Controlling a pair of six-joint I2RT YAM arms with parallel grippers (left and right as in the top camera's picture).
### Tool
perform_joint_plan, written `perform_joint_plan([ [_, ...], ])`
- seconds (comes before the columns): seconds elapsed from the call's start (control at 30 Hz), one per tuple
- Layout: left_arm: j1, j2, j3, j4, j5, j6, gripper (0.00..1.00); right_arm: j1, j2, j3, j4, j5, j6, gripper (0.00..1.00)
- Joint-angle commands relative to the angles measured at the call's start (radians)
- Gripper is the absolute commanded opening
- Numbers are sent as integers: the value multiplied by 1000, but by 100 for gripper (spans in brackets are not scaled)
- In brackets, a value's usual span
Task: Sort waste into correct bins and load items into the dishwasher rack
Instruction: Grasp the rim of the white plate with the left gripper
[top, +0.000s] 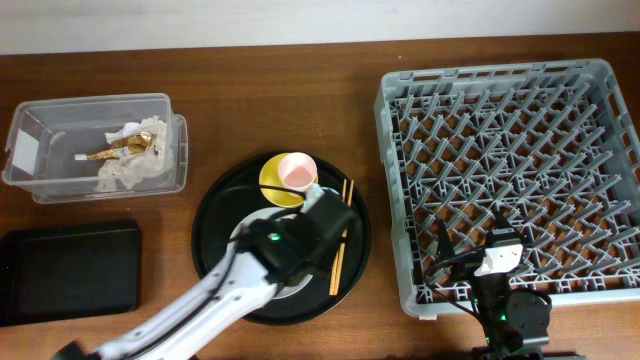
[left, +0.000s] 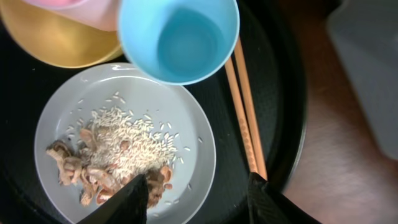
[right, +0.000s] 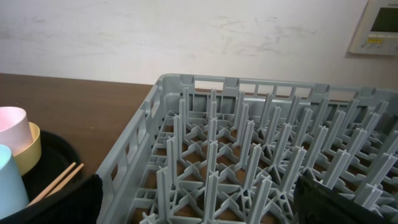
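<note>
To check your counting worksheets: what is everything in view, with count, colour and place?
dishwasher rack: one, grey, table's right side
tub: one, clear, back left
paper and foil wrappers: several, white and gold, in the tub
shallow tray: one, black, front left
serving tray: one, round black, centre
plate: one, pale grey, on serving tray
rice: loose, white, on plate
food scraps: heap, brownish, on plate
blue cup: one, light blue, by plate
yellow dish: one, yellow, on serving tray
pink cup: one, pink, in yellow dish
chopsticks: two, wooden, serving tray's right
table: one, brown wood
left gripper: one, open, above plate
right gripper: one, open, above rack
</note>
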Motion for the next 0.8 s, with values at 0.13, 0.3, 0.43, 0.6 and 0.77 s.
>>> perform_joint_plan([
  [0.13, -26, 214, -14, 11, -75, -30, 47, -4, -6, -7, -3, 12, -6, 98],
  [0.3, -26, 282, -19, 11, -28, -75, 44, -3, -6, -7, -3, 12, -6, 99],
  [0.43, -26, 289, -29, 21, 38, -75, 44, -4, -6, -7, -3, 12, -6, 98],
  [0.6, -46, 290, -69, 35, 45, -75, 43, -4, -6, -7, -3, 12, -6, 98],
  [0.77, -51, 290, -133, 86, 45, -75, 43, -4, -6, -7, -3, 12, -6, 98],
])
